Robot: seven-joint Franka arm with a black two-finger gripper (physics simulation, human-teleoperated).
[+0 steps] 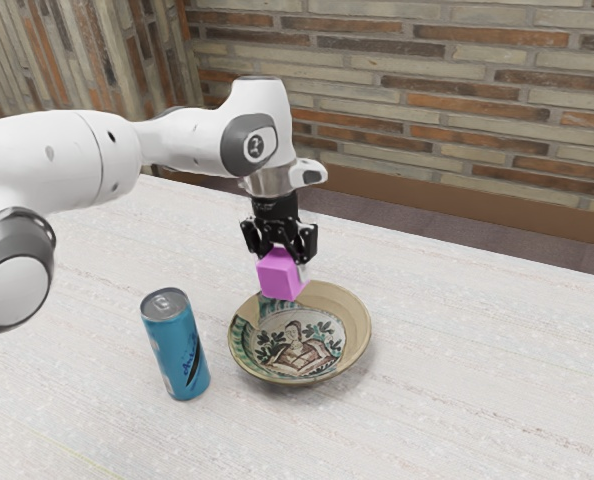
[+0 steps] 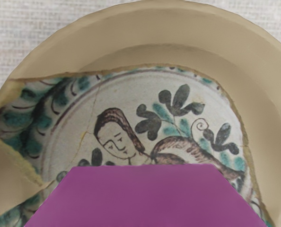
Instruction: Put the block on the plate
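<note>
The claw (image 1: 283, 258) is closed on the pink block (image 1: 280, 278), a finger at either side, and holds it up over the plate (image 1: 356, 325). I judge this to be the end of the carry, with the lowering next. From the claw, the painted middle of the plate lies below; the next move calls for centring over it, a straight descent until the block rests there, then opening and rising clear. Letting go too high could make the block tumble on the sloping rim.

The claw points almost straight down beneath the wrist, and above it the arm (image 1: 197, 138) reaches in from the exterior view's left. Lower than the claw and off toward that side, a blue can (image 1: 182, 348) stands upright on the table (image 1: 457, 410), beside the plate
</note>
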